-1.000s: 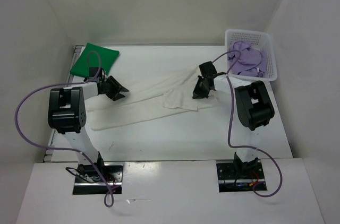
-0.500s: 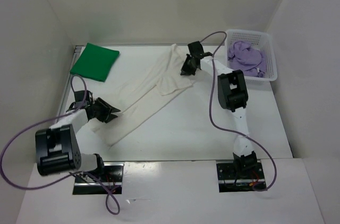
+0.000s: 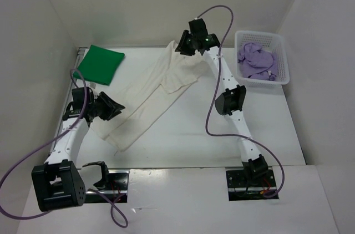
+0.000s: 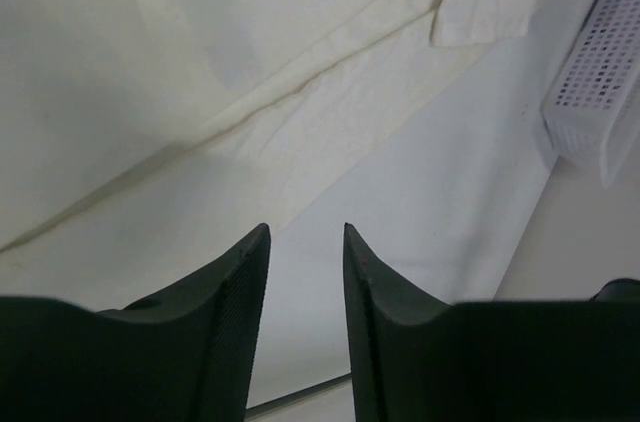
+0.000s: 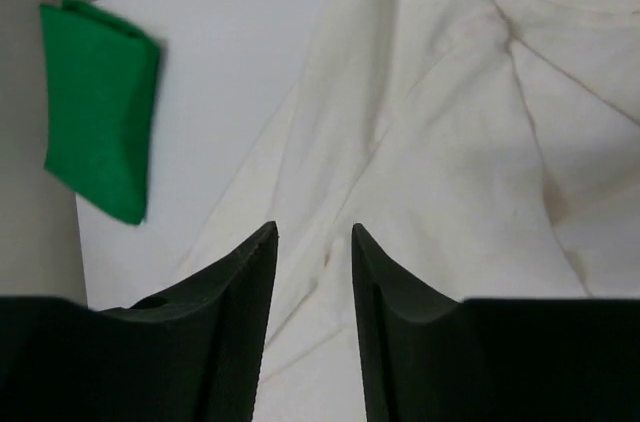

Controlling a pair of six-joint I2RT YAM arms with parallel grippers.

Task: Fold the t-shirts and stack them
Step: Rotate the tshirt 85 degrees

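While one purple shirt [image 3: 254, 60] fills the basket [image 3: 281, 51], two shirts lie outside.

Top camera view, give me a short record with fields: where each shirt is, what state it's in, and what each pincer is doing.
green cloth shirt: folded, far-left corner of the table
white-cream cloth shirt: unfolded, stretched diagonally between the two arms
light purple cloth shirt: crumpled inside the white plastic lattice basket
left pincer: at the shirt's near-left end; wrist view shows a gap between the fingers, nothing in it
right pincer: raised at the shirt's far end; wrist view shows the fingers apart, nothing between them
stack: not yet begun
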